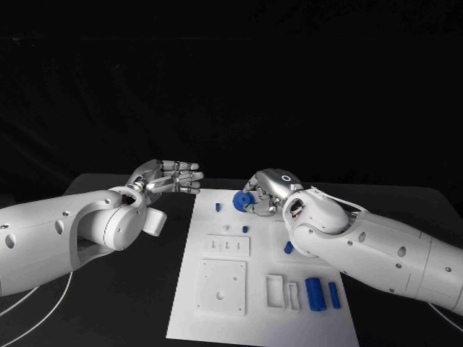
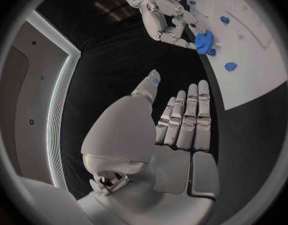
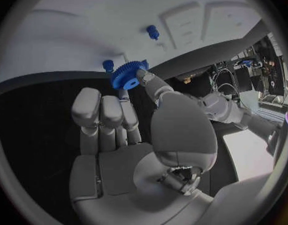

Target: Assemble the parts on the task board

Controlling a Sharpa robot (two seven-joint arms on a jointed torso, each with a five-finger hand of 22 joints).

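The left hand [image 1: 171, 176] hovers over the black table [image 1: 137, 289] just off the board's [image 1: 262, 318] far left corner, its fingers [image 2: 188, 117] straight, close together and holding nothing. To its right, the right hand [image 1: 265, 191] is over the far end of the board, and pinches a blue gear [image 1: 244, 200] between thumb and fingertips [image 3: 145, 77]; the wrist view shows the gear's toothed rim [image 3: 126, 74] beside a small blue peg [image 3: 108, 65] on the board. Another small blue piece [image 1: 246, 229] stands near the board's middle. Nearer the robot, two long blue bars [image 1: 315, 293] lie side by side by the right edge, next to white rectangular blocks [image 1: 283, 290].
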